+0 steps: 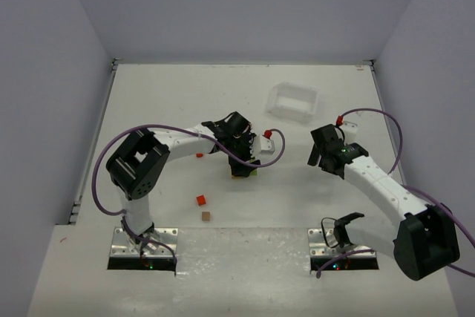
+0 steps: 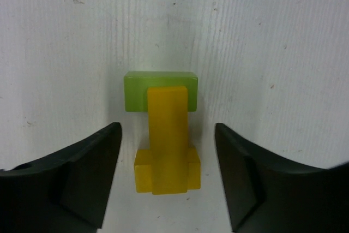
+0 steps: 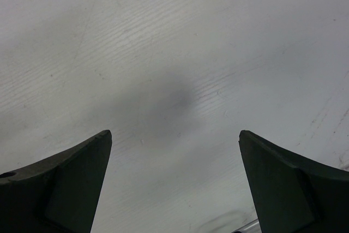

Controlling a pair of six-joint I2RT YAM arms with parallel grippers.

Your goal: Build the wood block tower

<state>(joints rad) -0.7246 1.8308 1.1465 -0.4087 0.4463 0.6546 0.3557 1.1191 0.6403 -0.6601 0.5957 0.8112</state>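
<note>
Spanning between pale grey walls [image 1: 44,72], white table [image 1: 185,102] carries the wood block tower [image 2: 168,140]: yellow pieces touching a green block. Left arm bends over the tower, end effector [image 2: 168,127] fingers apart, straddling it without contact. Right end effector [image 3: 174,135], right of tower, likewise apart, facing table.

wood block tower [image 2: 168,145], yellow atop green (low)

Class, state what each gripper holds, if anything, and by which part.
Nothing. The left gripper is open astride the yellow blocks, not touching; the right gripper is open, empty.
</note>
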